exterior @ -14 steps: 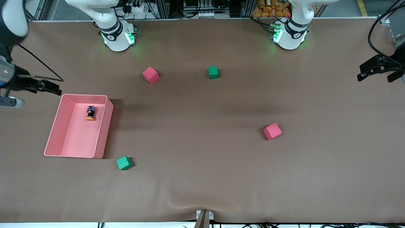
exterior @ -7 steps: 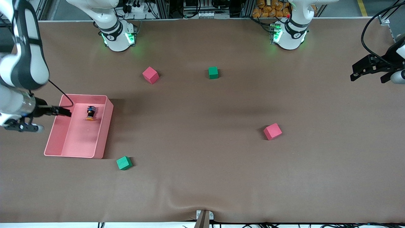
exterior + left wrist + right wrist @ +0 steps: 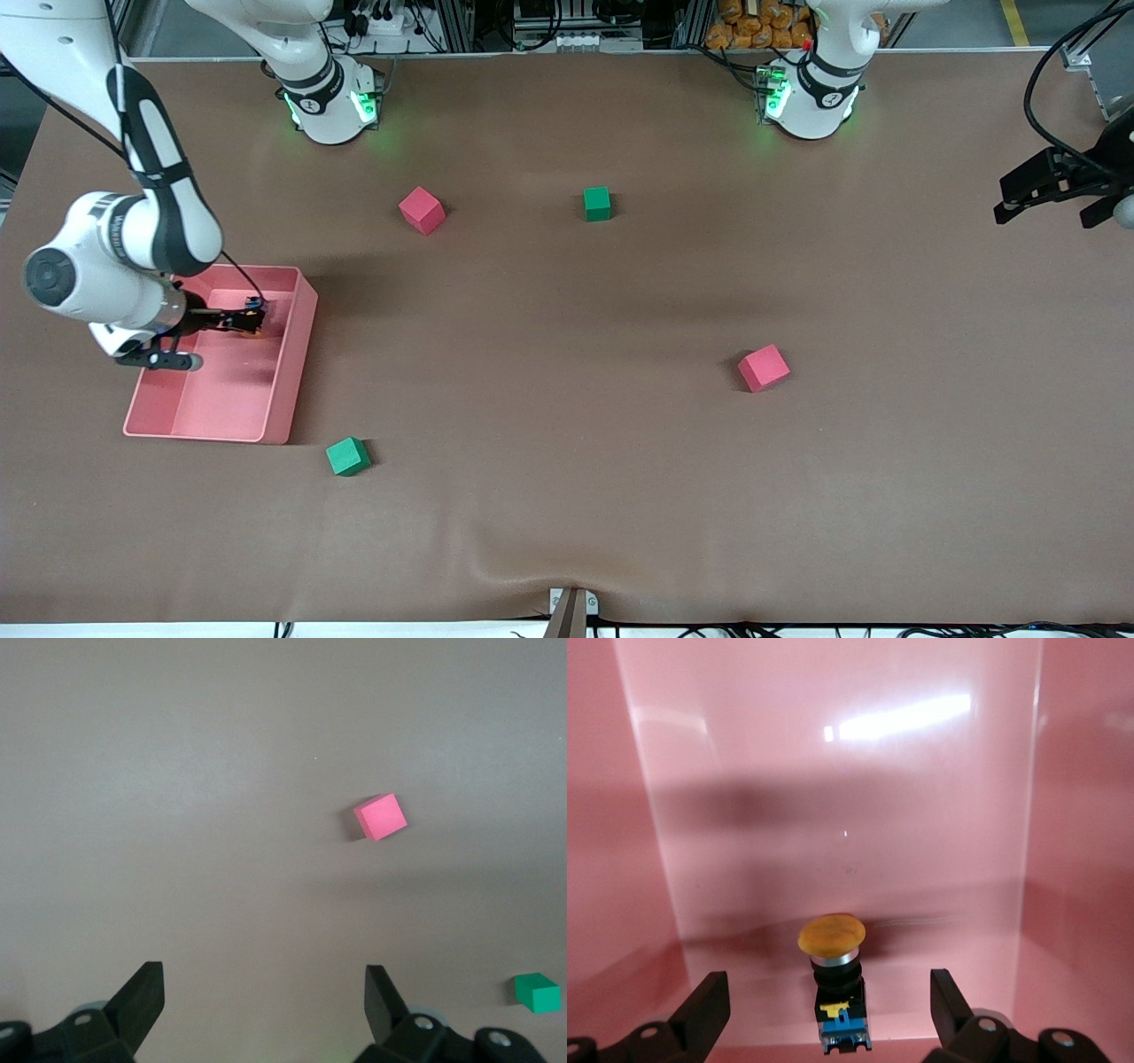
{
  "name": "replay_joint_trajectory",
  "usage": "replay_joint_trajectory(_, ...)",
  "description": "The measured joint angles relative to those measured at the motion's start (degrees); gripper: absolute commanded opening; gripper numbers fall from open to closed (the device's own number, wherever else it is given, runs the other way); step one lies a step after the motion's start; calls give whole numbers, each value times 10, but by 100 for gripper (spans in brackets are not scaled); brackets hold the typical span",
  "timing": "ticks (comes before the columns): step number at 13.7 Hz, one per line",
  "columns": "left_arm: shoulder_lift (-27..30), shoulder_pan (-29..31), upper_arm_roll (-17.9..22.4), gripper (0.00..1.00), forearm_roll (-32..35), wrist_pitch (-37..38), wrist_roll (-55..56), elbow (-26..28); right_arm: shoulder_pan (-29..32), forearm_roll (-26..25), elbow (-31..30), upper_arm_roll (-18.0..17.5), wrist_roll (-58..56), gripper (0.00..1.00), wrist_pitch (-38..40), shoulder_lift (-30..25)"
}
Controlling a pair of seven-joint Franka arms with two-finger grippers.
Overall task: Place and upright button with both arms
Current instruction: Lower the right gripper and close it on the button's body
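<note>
The button [image 3: 833,979] lies on its side on the floor of a pink bin [image 3: 296,354], orange cap [image 3: 831,935] pointing away from the wrist camera and its blue bit toward it. My right gripper [image 3: 829,997] is open, still above the button, with the button's black body below and between its fingers and a gap on both sides. From the front the button [image 3: 253,330] is partly hidden by the right gripper [image 3: 241,321]. My left gripper [image 3: 1003,204] hangs open over bare table at the left arm's end, its fingers [image 3: 142,992] holding nothing.
Two pink cubes [image 3: 421,210] [image 3: 763,368] and two green cubes [image 3: 597,203] [image 3: 347,456] are scattered on the brown table. The left wrist view shows a pink cube [image 3: 381,816] and a green cube [image 3: 537,992]. The bin's walls [image 3: 629,815] show on both sides in the right wrist view.
My right arm has swung in from the table's edge and come down over the pink bin, bringing its open fingers above the button. The left gripper has shifted only slightly.
</note>
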State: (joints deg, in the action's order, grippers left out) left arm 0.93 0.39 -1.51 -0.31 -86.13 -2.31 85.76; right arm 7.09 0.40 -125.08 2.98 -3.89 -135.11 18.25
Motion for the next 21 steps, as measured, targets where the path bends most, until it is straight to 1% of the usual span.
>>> replay_joint_trajectory(3, 0, 1, 3, 100, 2, 4, 0, -2, -3, 0, -45, -2, 43, 100, -55, 1)
replay_joint_trajectory(8, 0, 1, 2, 100, 2, 5, 0, -3, -16, 0, -65, -4, 63, 100, -99, 22)
replay_joint_trajectory(10, 0, 1, 3, 100, 2, 5, 0, -3, -16, 0, -65, -4, 60, 100, -107, 29)
replay_joint_trajectory(15, 0, 2, 5, 100, 2, 5, 0, -3, -4, 0, -66, 0, 8, 100, -108, 31)
replay_joint_trajectory(18, 0, 2, 3, 100, 2, 5, 0, -3, -1, 0, -67, 0, 3, 100, -110, 40)
replay_joint_trajectory(20, 0, 3, 5, 100, 2, 5, 0, -3, -1, 0, -66, 0, 2, 50, -116, 46)
replay_joint_trajectory(21, 0, 4, 6, 100, 2, 5, 0, -3, -1, 0, -66, 0, 2, 29, -116, 45)
